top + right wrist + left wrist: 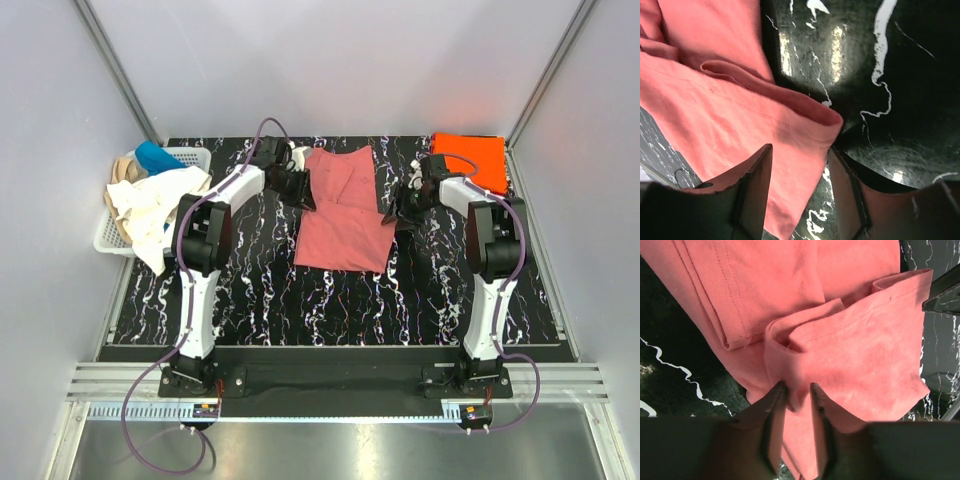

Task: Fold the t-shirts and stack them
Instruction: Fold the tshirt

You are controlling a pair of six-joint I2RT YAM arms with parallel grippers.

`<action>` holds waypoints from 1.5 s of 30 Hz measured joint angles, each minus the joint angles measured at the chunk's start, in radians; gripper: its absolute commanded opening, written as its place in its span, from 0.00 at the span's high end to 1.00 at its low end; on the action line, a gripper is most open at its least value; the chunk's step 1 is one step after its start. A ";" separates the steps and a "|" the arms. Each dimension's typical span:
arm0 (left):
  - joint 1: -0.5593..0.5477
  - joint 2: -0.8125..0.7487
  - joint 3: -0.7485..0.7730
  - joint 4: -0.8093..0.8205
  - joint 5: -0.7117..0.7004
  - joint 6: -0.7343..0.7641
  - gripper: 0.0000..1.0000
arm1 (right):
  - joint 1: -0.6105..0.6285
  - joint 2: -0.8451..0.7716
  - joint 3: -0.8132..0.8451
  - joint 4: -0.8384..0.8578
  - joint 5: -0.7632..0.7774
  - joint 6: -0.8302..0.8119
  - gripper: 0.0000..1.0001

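The salmon-pink t-shirt lies partly folded on the black marbled table, its far part doubled over. My left gripper is at the shirt's left edge, still slightly open and closing on a fold of the pink cloth, with the cloth between its jaws. My right gripper is at the shirt's right edge. It is open, with the hemmed edge of the shirt lying between its fingers. A bright orange t-shirt lies folded square at the back right. No magenta one shows.
A white lattice basket stands at the left edge, holding a cream-white tee that spills over its front, a tan one and a blue one. Grey walls close in the table on three sides.
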 measured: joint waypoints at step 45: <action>-0.299 -1.116 -1.160 -0.105 -0.174 -0.331 0.48 | 0.129 -1.195 -0.961 -0.060 -0.063 0.336 0.46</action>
